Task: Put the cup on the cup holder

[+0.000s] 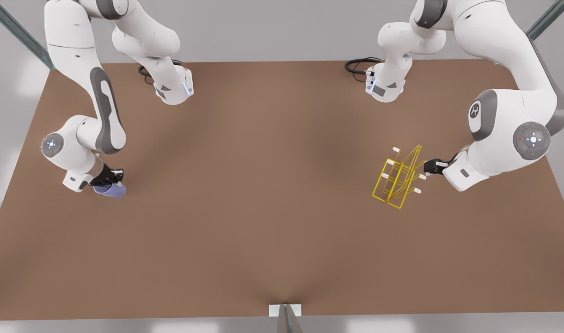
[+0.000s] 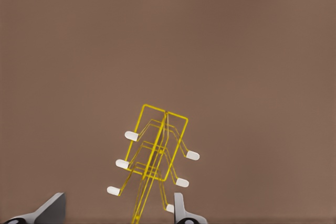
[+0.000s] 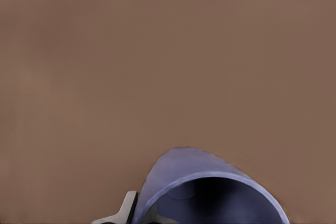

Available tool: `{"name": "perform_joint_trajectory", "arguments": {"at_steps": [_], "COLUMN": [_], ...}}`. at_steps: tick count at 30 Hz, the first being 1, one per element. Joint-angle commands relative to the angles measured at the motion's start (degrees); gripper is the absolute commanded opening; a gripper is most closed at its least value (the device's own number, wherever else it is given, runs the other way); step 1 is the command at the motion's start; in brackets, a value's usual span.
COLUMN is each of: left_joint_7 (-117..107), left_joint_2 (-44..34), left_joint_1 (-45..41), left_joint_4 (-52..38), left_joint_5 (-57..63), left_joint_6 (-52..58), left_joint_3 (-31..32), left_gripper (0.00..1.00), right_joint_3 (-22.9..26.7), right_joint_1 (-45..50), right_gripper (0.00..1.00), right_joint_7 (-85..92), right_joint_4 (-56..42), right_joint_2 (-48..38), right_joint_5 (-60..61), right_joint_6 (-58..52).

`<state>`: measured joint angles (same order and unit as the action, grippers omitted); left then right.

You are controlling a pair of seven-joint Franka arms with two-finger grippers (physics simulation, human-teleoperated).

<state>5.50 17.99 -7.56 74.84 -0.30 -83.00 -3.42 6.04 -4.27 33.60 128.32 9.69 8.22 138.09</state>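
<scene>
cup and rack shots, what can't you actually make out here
- Right pincer grip: in the front view the cup sits right under the fingers, which hide any contact.
- Cup base: turned away from the right wrist camera; you see the open mouth.
- Left pincer by the cup holder: its tips are too small in the front view to tell touching from apart; the left wrist view's edge cuts off the fingers.

Left gripper (image 1: 425, 167) spread; right gripper (image 1: 111, 182) clamped.
</scene>
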Motion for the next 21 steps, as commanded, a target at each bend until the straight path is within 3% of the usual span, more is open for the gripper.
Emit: {"name": "perform_joint_trajectory", "arguments": {"at_steps": [1,8,13,21], "left_joint_7": [-0.32,-0.23,-0.23,-0.23], "left_joint_2": [-0.06,0.03,0.47,1.08], "left_joint_1": [0.00,0.00,0.09,0.09], "left_joint_4": [0.04,-0.04,-0.04,-0.04], "left_joint_5": [0.04,0.12,0.12,0.12], "left_joint_6": [0.21,-0.14,-0.23,-1.20], "left_joint_3": [0.00,0.00,0.00,-0.09], "left_gripper": [1.00,1.00,1.00,1.00], "right_joint_3": [-2.96,-15.52,-17.82,-22.30], "right_joint_1": [-0.04,2.42,9.37,16.57], "right_gripper": [0.21,0.21,0.21,0.21], "right_joint_7": [-0.03,0.15,7.79,21.24], "right_joint_4": [-1.14,-6.77,-14.15,-29.52], "right_joint_2": [-0.02,5.86,13.68,32.40], "right_joint_5": [8.65,37.73,63.14,86.61], "right_joint_6": [-3.26,-6.78,-14.16,-19.78]}}
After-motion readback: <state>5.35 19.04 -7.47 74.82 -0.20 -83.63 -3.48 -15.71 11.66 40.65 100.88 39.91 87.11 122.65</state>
